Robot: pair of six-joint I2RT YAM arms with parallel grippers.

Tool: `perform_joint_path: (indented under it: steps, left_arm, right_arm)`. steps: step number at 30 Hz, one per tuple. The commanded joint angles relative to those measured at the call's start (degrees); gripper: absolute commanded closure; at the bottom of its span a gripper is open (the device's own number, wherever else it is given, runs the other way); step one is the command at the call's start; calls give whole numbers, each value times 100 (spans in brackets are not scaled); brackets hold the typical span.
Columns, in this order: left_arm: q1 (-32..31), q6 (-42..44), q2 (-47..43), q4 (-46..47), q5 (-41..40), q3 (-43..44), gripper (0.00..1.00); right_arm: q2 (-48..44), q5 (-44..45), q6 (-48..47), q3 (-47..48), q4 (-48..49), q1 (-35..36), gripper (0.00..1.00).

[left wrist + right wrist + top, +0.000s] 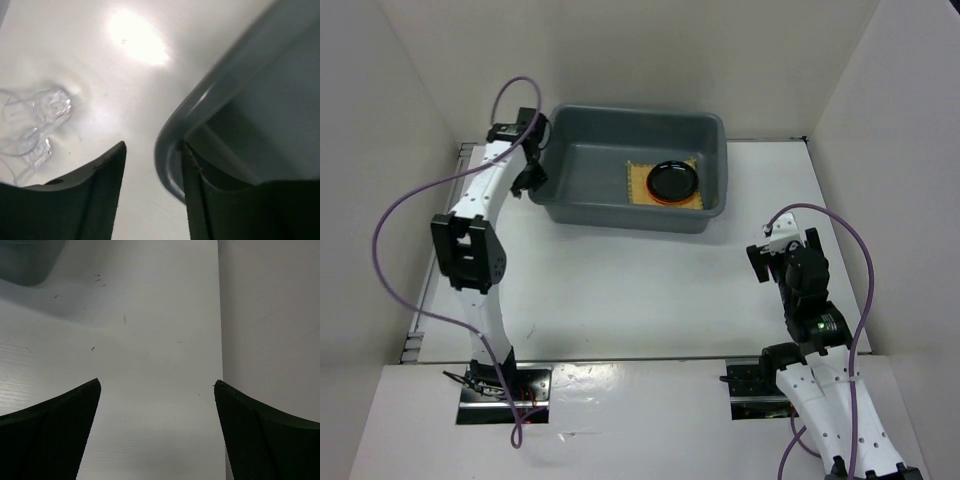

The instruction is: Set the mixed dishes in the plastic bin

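Two arm bases sit at the near edge of the white tabletop (pixel 620 290) in the top view, one arm to each side. One plastic bin (pixel 620 212), grey, rectangular and smooth-walled with rounded corners, stands at the far middle. Inside it on the right lies one square tan woven mat (pixel 635 182). One round orange plate (pixel 665 200) rests on the mat, and one glossy round black plate (pixel 672 180) is stacked in it, so only a thin orange edge shows. The left tool (pixel 533 178) is at the bin's near left corner, and the right tool (pixel 763 258) hangs over bare tabletop, well apart from the bin. In the left wrist view, two dark fingers frame the bin's rolled rim (pixel 167 150). The right finger (pixel 200 200) is on the inner side against the wall, and the left finger (pixel 100 190) is outside with a strip of tabletop between it and the rim. That tool's jaws are parted astride the rim, not clamped on it. Clear glasses (pixel 35 130) stand on the tabletop to the left, outside the bin (their outlines overlap, so I cannot count them). In the right wrist view, two matte, finely textured black fingers stand wide apart and hold nothing. Only scuffed white tabletop lies between them, with a blurred grey corner of the bin (pixel 25 260) far off.
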Motion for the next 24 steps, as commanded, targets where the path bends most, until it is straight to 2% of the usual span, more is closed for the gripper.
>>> perform_joint_path:
  steps: [1,2,6,8,12,15,16,18,19,21,23,24]
  left_arm:
    - [740,-705,-988,350,-618,-1418,44]
    - [872,-705,-1175,536,-453,-2118,42]
    - [1347,-513,-1624,994,-153,-3029,25]
    - [1427,-434,-1625,1056,-83,-3109,12]
    - [1488,-292,-1678,1407,400,-3259,4]
    - [1559,-170,-1600,1636,927,-3365,5]
    - [1559,-169,-1599,1636,990,-3365,11]
    - [1506,-169,-1546,1636,990,-3286,15]
    - [1384,-169,-1546,1636,990,-3225,25]
    - [1330,-56,-1660,1689,930,-2883,33]
    - [1173,138,-1712,1689,929,-2593,35]
    - [1172,217,-1765,1689,929,-2443,32]
  right_arm:
    - [-48,-1,35,-37,258,37,2]
    - [13,-1,35,-37,258,37,2]
    - [13,-63,-18,-37,258,37,2]
    - [13,-116,-18,-37,258,37,2]
    - [66,-116,-18,-37,206,37,2]
    - [119,-116,-18,-37,205,37,2]
    - [119,-116,-18,-37,205,37,2]
    - [119,-116,-18,-37,205,37,2]
    - [119,-116,-18,-37,205,37,2]
    - [119,-116,-18,-37,205,37,2]
    - [119,-116,-18,-37,205,37,2]
    - [119,-63,-18,-37,205,37,2]
